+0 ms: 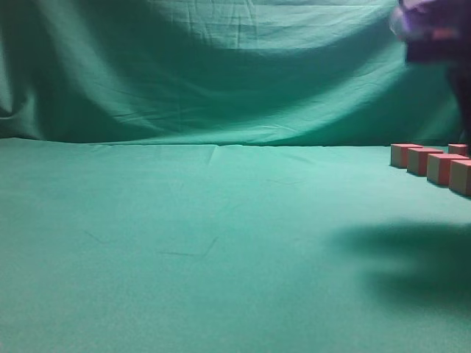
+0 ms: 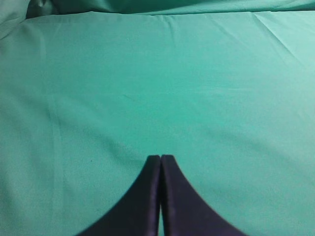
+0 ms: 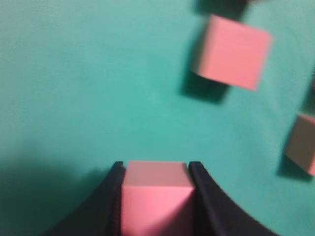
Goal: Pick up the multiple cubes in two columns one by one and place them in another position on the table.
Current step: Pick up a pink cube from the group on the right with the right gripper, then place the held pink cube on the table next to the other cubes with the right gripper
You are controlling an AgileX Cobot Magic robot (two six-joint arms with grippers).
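Several cubes [image 1: 434, 163] with red and tan faces stand in rows at the far right of the green table [image 1: 184, 243]. My right gripper [image 3: 156, 167] is shut on one pink-red cube [image 3: 155, 196] and holds it above the table. Two more cubes [image 3: 231, 51] lie on the cloth below it, to the upper right in the right wrist view. In the exterior view only a blurred dark and purple part of the right arm [image 1: 434, 33] shows at the top right. My left gripper [image 2: 160, 158] is shut and empty over bare cloth.
A draped green backdrop [image 1: 221, 66] hangs behind the table. A dark shadow [image 1: 405, 257] lies on the cloth at the right. The left and middle of the table show only creased green cloth.
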